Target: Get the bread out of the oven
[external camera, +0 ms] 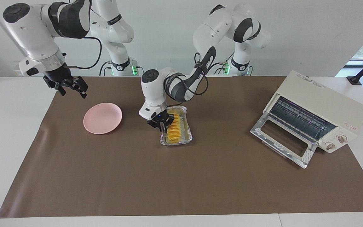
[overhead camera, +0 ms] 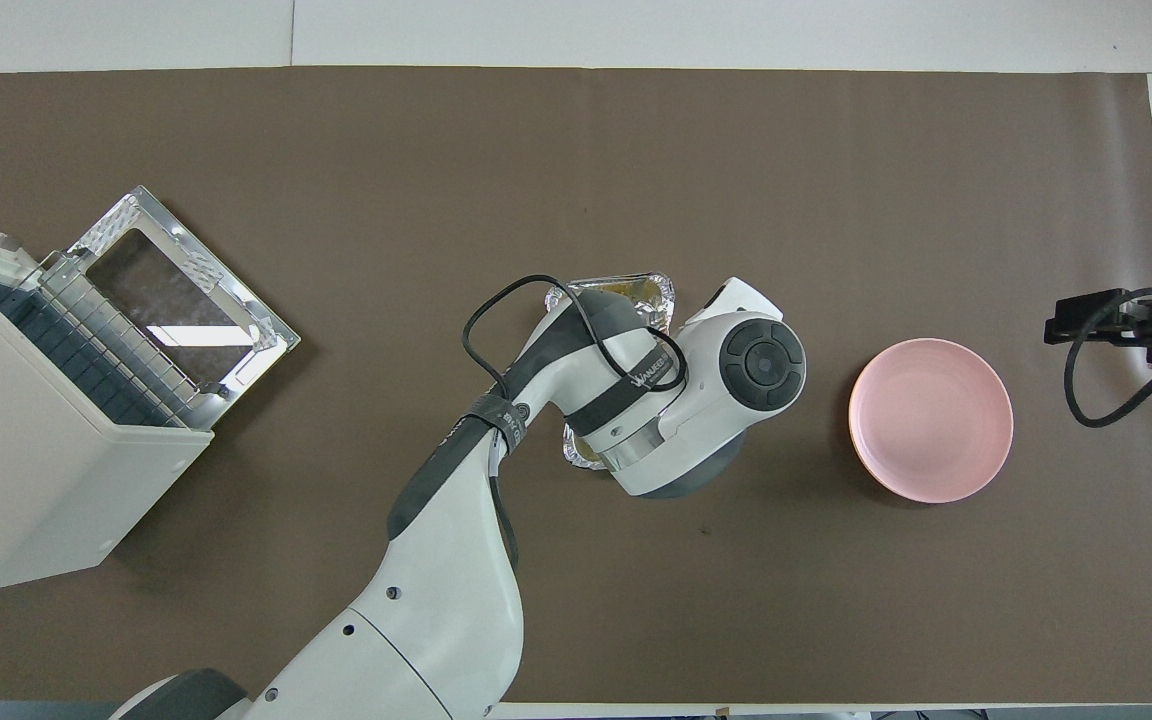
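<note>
brown mat (external camera: pixel 181 176); facing view alone shows bread (external camera: pixel 174 127) | left tool (external camera: pixel 162 125) over it, grip unclear | right tool (external camera: pixel 71 85) apart

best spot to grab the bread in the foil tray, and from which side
Grip the bread across its narrow width at mid-length, coming straight down from above. It lies flat and lengthwise in the foil tray, whose raised walls block a side approach; only its ridged top is exposed.
</note>
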`<state>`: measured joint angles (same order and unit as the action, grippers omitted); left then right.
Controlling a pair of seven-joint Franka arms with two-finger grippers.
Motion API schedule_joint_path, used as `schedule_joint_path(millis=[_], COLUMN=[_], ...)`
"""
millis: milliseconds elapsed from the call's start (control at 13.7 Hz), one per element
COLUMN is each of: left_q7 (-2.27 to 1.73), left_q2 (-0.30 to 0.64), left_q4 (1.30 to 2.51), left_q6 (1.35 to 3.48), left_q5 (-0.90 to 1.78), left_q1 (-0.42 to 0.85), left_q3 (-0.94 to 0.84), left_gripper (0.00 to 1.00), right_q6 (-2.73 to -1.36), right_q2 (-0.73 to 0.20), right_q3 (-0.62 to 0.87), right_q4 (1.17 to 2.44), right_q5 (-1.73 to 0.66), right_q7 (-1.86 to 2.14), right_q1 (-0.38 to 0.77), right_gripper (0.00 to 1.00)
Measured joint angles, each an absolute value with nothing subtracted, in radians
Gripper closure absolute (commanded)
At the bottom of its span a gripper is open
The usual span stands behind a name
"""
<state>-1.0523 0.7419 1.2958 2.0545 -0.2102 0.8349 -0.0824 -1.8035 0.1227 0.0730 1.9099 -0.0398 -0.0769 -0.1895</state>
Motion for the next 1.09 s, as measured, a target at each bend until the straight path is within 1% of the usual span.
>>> schedule_joint_path(millis=[291,509,801,1092], left_q7=[-1.066,-1.072,-1.05,-0.892], left_q2=[0.734,0.702,0.631,0.524], left_q4=[1.27,1.258,1.256,1.258], left_q6=[2.068,2.068,2.045,1.902], left_q5=[-0.203,-0.109,-0.065,-0.053], left_q1=[0.828,0.791,0.692,0.59], left_q3=[-0.074,-0.065,-0.063,-0.063], left_gripper=[0.0,0.0,0.0,0.0], right_q6=[-1.818,-1.868,-1.951,-2.082], right_q2=[0.121,0.089,0.017,-0.061], right_q3=[0.086,0.088,0.09,0.092], right_q4=[1.912,1.917,1.918,1.918], right_q5=[-0.045,-0.045,-0.045,-0.046], right_q7=[-0.092,-0.092,-0.073,-0.075], right_q1=[-0.135,-0.076,-0.055,0.014], right_gripper=[0.0,0.0,0.0,0.0])
